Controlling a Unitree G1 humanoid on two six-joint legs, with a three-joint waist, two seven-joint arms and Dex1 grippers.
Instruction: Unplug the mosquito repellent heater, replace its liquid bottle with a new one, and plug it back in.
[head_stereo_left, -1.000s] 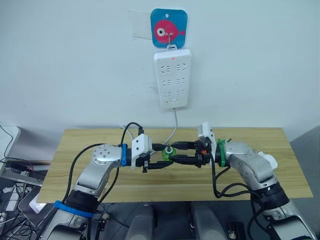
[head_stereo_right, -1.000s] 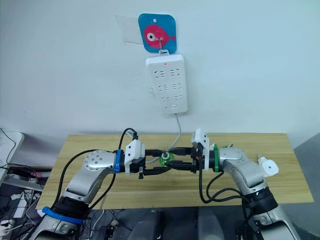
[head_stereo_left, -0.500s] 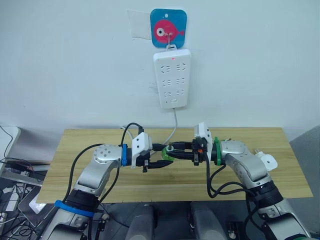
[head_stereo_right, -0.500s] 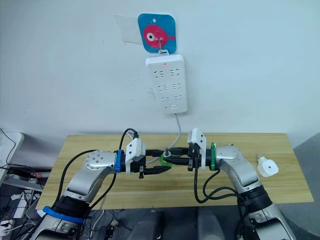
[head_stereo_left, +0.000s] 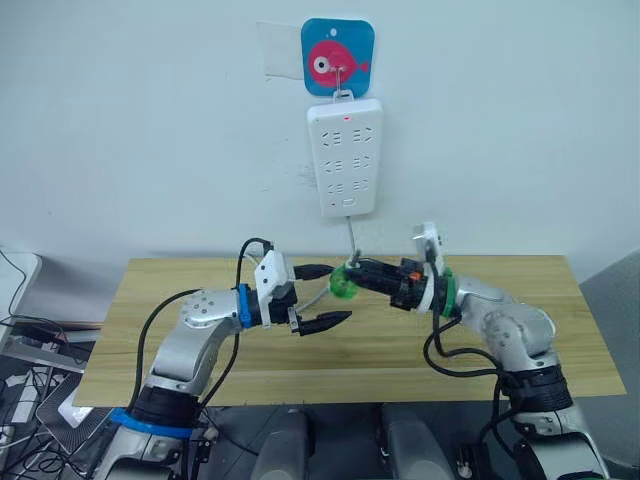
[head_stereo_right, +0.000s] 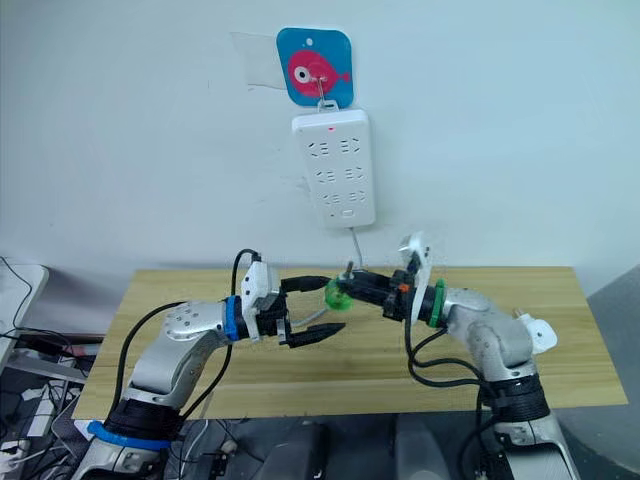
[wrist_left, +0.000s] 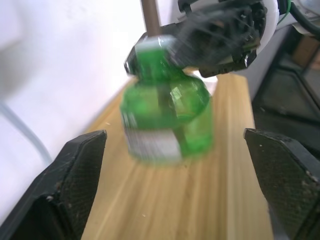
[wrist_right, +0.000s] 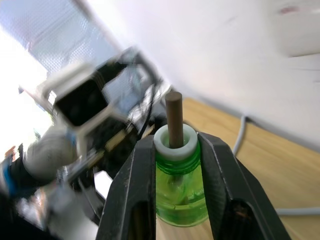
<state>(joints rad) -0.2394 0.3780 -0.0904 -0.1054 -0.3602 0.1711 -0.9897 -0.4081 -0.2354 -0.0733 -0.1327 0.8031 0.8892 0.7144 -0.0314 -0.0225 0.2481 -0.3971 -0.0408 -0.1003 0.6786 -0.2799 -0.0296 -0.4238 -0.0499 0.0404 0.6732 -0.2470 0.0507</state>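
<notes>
Right gripper clamping green bottle, left gripper spread beside

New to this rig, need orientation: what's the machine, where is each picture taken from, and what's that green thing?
It's a two-armed humanoid robot. Two pictures come from its head, looking down over a wooden table; the other two come from cameras on each wrist. The right gripper has its jaws shut on a green liquid bottle with a brown wick, held above the table. The left gripper waits beside it, jaws open and empty. A white power strip hangs on the wall below a fish sticker. The small white heater lies unplugged at the table's right end.
</notes>
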